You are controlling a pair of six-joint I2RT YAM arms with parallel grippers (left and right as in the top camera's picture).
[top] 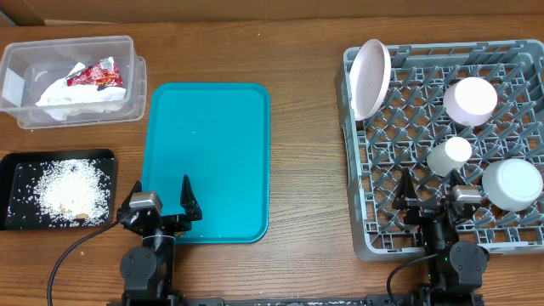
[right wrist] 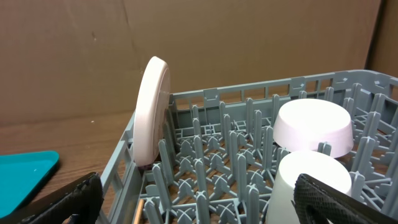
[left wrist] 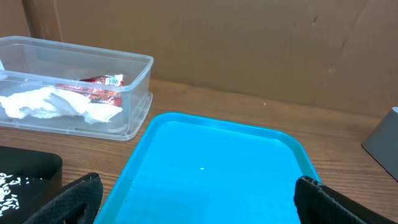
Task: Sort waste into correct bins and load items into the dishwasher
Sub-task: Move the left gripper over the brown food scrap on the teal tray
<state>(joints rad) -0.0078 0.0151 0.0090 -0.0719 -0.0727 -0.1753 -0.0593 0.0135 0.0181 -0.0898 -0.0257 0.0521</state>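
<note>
Wooden table [top: 306,42], tray [top: 208,153] at centre. At far left, bin [top: 10,85] holding tissue [top: 72,100] and wrapper [top: 95,76]; rice [top: 72,191] nearer. At right, rack [top: 374,229] with plate [top: 371,78], bowl [top: 469,100], cups [top: 449,155]. Left gripper [top: 161,191] spread wide over tray's near edge, empty; right gripper [top: 433,191] wide over rack, holding nothing.

No word, brand or number can be read in any view. The crumpled red foil wrapper [left wrist: 98,88] in the clear plastic container [left wrist: 140,79] carries white print, too small and blurred to make out.
</note>
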